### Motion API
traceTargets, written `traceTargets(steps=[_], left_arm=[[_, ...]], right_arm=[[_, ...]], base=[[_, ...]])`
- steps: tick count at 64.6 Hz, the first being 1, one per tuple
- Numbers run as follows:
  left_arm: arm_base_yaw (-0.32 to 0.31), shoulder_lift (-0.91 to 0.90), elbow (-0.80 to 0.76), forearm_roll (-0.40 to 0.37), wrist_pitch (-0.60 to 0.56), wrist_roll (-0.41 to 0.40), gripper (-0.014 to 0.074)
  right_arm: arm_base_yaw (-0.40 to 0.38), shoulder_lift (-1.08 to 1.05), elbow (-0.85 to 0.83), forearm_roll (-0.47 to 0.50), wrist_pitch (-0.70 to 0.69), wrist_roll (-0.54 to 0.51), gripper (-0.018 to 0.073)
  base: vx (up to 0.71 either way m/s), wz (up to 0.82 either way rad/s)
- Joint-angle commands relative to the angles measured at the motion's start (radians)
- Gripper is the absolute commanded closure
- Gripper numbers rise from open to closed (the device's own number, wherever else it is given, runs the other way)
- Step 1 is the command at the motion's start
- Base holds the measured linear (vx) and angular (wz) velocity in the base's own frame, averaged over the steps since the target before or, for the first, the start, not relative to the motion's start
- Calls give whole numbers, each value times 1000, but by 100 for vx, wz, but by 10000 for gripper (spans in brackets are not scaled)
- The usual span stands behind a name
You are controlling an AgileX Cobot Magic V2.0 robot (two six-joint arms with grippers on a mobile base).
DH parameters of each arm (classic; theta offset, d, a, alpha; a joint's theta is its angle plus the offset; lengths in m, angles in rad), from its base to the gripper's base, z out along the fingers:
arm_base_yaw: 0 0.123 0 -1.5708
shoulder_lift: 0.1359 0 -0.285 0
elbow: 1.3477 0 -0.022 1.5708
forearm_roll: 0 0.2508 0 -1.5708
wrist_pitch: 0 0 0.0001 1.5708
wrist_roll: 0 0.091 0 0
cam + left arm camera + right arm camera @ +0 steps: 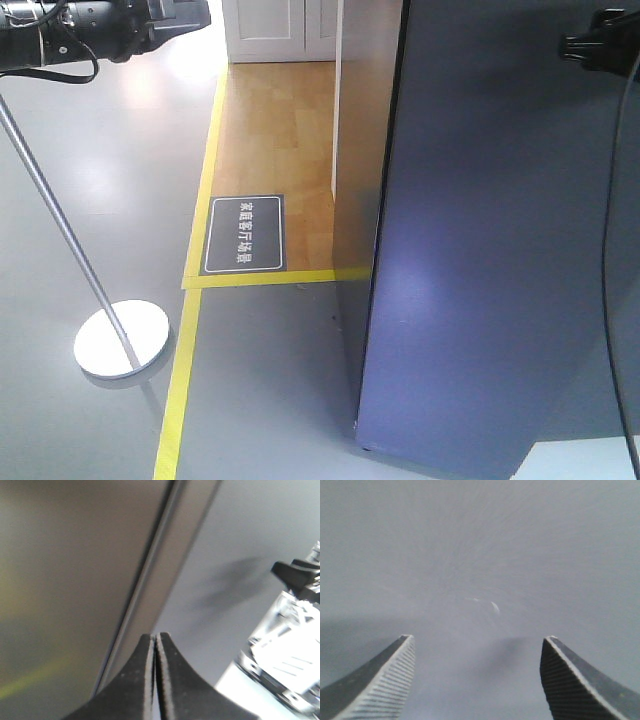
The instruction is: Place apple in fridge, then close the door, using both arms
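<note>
A glossy grey floor (100,180) is seen across the left and bottom of the frame, bordered by yellow tape (185,370). A wooden floor (275,130) is laid at upper centre, bearing a dark sign (246,235). White cabinet doors (280,28) are seen at top. A round white stand base (122,338) rests lower left.
</note>
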Motion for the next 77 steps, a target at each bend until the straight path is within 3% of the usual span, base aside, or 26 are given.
traceTargets(steps=[1, 43, 64, 77], left_arm=[[1, -44, -33, 33, 45, -5, 603], [1, -42, -32, 33, 184, -5, 603], [1, -41, -31, 33, 202, -5, 603], [1, -43, -31, 33, 178, -5, 603]], right_arm=[[-5, -1, -68, -18, -34, -11, 42], [-6, 204, -295, 7, 4, -56, 56], [-6, 222, -320, 7, 34, -61, 56], [-3, 136, -320, 9, 155, -97, 78]], base=[[0, 0], [0, -1], [0, 0], [0, 0]])
